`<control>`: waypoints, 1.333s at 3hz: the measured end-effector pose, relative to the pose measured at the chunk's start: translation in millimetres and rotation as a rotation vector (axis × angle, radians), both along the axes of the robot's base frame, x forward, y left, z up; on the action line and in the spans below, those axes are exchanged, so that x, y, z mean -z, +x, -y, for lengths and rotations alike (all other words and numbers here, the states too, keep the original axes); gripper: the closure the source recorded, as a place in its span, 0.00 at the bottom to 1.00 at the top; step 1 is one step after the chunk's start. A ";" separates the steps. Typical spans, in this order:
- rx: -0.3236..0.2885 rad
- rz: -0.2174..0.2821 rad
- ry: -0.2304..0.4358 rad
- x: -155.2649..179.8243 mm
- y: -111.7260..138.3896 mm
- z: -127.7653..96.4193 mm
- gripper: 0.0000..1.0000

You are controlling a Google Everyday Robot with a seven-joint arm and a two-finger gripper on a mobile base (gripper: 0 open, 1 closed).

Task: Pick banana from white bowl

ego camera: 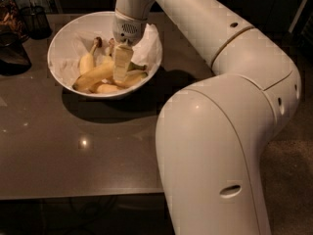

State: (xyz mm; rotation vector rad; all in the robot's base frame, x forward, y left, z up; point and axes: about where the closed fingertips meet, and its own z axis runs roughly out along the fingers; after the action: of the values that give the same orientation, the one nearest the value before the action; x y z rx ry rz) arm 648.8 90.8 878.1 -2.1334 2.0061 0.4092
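Observation:
The white bowl (59, 43) stands on the dark table at the upper left, lined with crumpled white paper (149, 45). Several yellow bananas lie in it. The longest banana (95, 75) lies across the bowl's front, from lower left up towards the right. A shorter banana (88, 60) with a dark stem tip stands behind it. My gripper (121, 65) reaches straight down into the bowl from the arm above and rests on the middle of the banana pile, over the right part of the long banana. The gripper hides that part of the banana.
The dark glossy table (73, 146) runs to a front edge near the bottom. Dark glass containers (34, 16) and a dark object (12, 53) stand at the far left. My large white arm (220, 131) fills the right half of the view.

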 end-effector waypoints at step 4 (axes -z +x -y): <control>0.020 0.068 0.014 -14.9 -4.7 3.2 1.00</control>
State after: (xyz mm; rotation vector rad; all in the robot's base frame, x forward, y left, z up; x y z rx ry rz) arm 644.1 87.6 893.1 -2.0888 1.9800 0.3422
